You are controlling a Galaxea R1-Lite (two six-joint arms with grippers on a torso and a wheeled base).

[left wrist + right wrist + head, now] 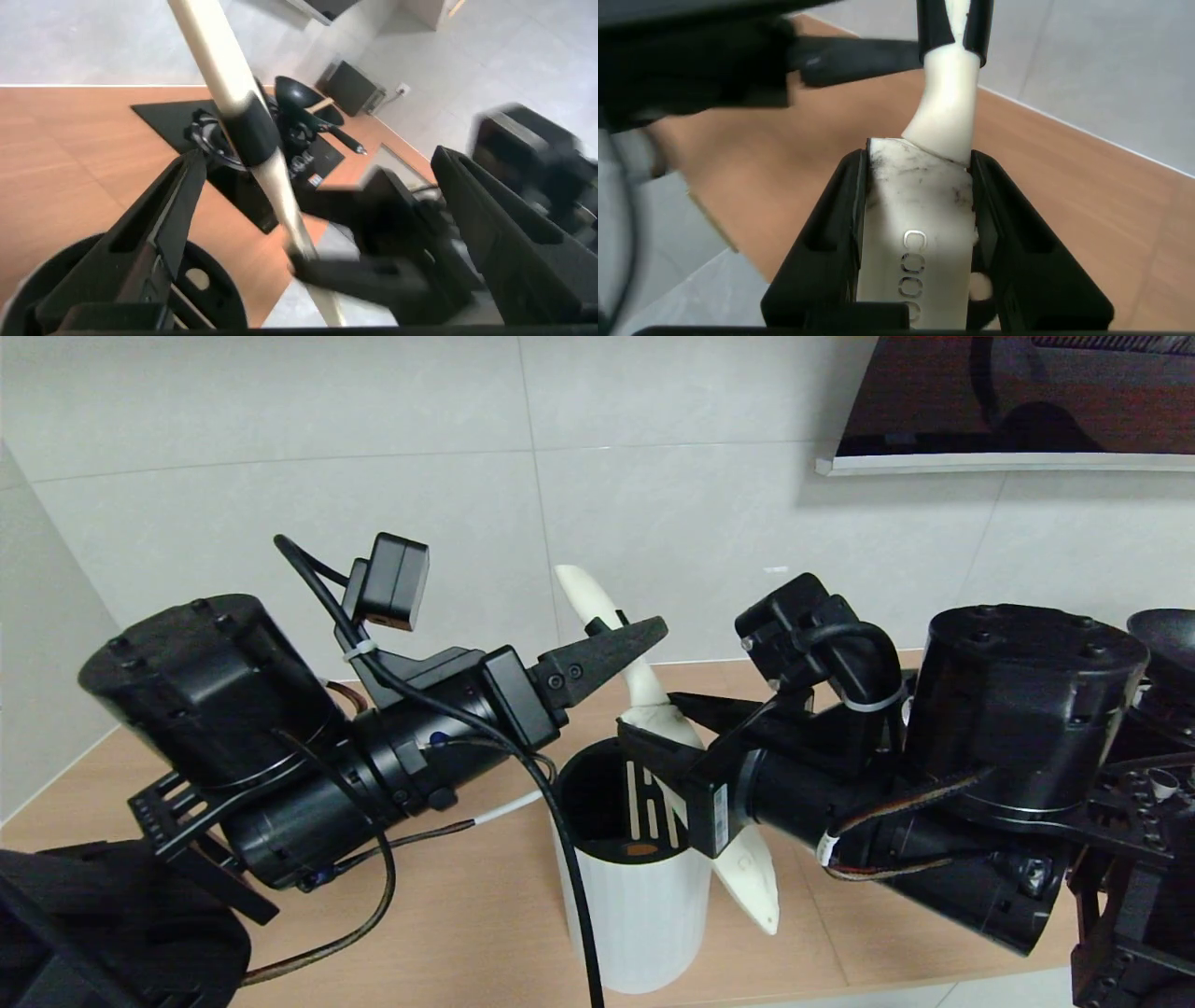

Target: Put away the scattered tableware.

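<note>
A white rice spoon (583,602) stands tilted over a white cylindrical holder (635,915) with a black slotted inside. My right gripper (677,737) is shut on the spoon's broad blade (920,201), one finger against each edge (920,159). The blade's tip hangs outside the holder's right wall. My left gripper (653,658) is up at the handle (210,47) and stands open (318,159). The handle passes between its fingers, close to one finger (177,224). The holder's dark rim (56,271) lies below that finger.
The holder stands on a wooden counter (448,905) near its front edge. White tiled wall rises behind. A black cooktop (159,117) with dark cookware (294,93) lies to the right. Loose cables hang off my left arm beside the holder.
</note>
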